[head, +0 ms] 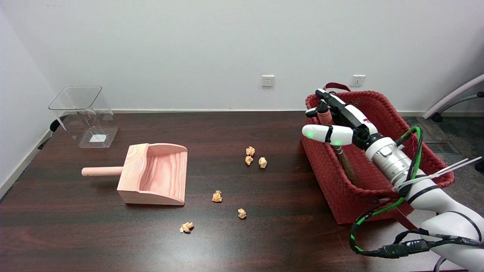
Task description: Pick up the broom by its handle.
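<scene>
The right hand (pixel 336 121) is inside the red woven basket (pixel 382 166) at the right side of the bench (pixel 264 241), reaching in from the lower right on its white arm (pixel 435 200). Its fingers (pixel 332 104) are around the broom's handle (pixel 324 116), a ribbed, reddish-brown grip that pokes up between them near the basket's far left corner, while the thumb (pixel 325 134) with its green light sticks out leftward over the basket's rim. Whether the hand is closed on the handle, and how firmly it presses if so, I cannot tell.

The broom (pixel 346 166) stands slanted in the basket: the handle is at the top between the fingers, and the dark bristles run down and to the right along the inside of the basket's left wall. Its lower end is hidden by the basket wall, so I cannot tell whether it touches the bottom.

To the left on the dark bench lies a pink wooden dustpan (pixel 155 175), its round handle pointing left and its open mouth facing right. Six crumpled bits of paper (pixel 217 196) are scattered between the dustpan and the basket, three of them close together farther back. A clear plastic bin (pixel 85 115) stands at the far left corner. Two wall sockets (pixel 267 81) sit on the white wall behind.
</scene>
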